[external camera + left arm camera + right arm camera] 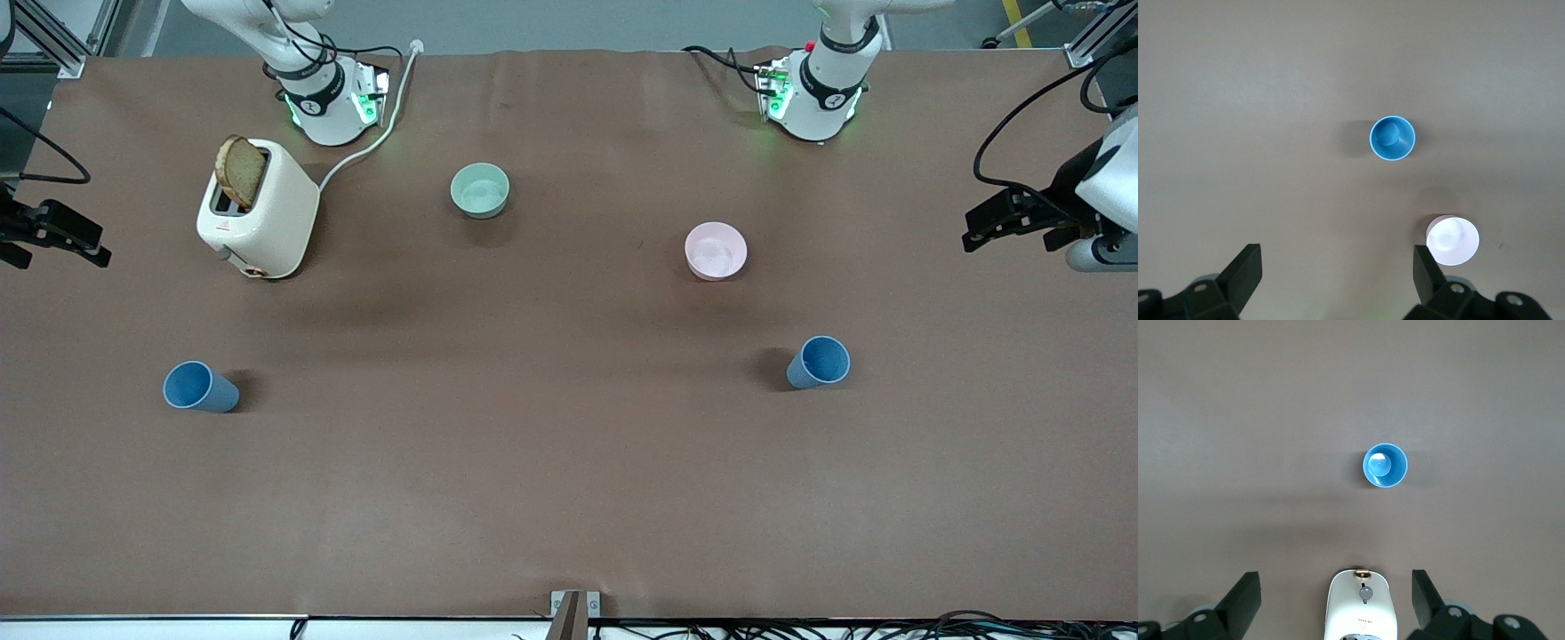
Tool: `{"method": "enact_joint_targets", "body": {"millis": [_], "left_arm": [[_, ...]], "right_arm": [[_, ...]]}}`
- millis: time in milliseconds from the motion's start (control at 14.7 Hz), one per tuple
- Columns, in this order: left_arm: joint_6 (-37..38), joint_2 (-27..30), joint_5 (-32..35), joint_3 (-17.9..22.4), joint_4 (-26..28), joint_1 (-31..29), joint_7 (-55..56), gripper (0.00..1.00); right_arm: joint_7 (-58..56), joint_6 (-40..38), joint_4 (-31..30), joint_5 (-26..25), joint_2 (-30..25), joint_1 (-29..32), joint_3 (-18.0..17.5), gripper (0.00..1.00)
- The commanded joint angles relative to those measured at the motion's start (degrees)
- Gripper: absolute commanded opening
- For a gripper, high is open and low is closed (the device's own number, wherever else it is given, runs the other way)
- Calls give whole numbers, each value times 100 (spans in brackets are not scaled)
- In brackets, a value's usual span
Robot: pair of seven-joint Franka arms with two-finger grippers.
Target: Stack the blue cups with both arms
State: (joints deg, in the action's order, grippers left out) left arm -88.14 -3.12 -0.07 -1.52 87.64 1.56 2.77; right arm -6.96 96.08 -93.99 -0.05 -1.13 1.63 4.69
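Two blue cups stand upright and well apart on the brown table. One cup (pixel 200 388) is toward the right arm's end, nearer the front camera than the toaster. The other cup (pixel 819 362) is toward the left arm's end, nearer the camera than the pink bowl. My left gripper (pixel 982 227) hangs high up, open and empty. Its wrist view looks down on that cup (pixel 1392 139), with the left gripper (pixel 1336 277) far above the table. My right gripper (pixel 80 244) is also high, open and empty. The right gripper (pixel 1335 590) is over the table by the toaster, and its cup (pixel 1385 466) shows farther off.
A cream toaster (pixel 258 213) with a slice of bread (pixel 240 171) sticking up stands near the right arm's base, its cable (pixel 373 142) running to the table's edge. A mint-green bowl (pixel 480 190) and a pink bowl (pixel 716 251) sit mid-table.
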Motion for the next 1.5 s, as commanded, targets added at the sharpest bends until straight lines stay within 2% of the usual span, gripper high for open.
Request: {"method": "enact_joint_targets", "body": {"millis": [0,340,612,1087,1427], "left_arm": [[60,-294,6,3,-107,-6,-31,100],[-115,-759,-29,-41,-72,55,-40,100],[-667,-1269,-29,-50,85,64,-119,100],[-2293,-1384,33,-59,1306,99,-119,100],[-2813,-1665,42,-68,1606,231,-119,100]], "right_arm": [[108,-19,4,14,-45,-23,6,100],[108,-10,4,14,-45,-23,6,100],[108,-2,4,14,-45,-23,6,100],[108,7,4,22,-45,-14,6,100],[99,226,-14,22,130,21,6,100]]}}
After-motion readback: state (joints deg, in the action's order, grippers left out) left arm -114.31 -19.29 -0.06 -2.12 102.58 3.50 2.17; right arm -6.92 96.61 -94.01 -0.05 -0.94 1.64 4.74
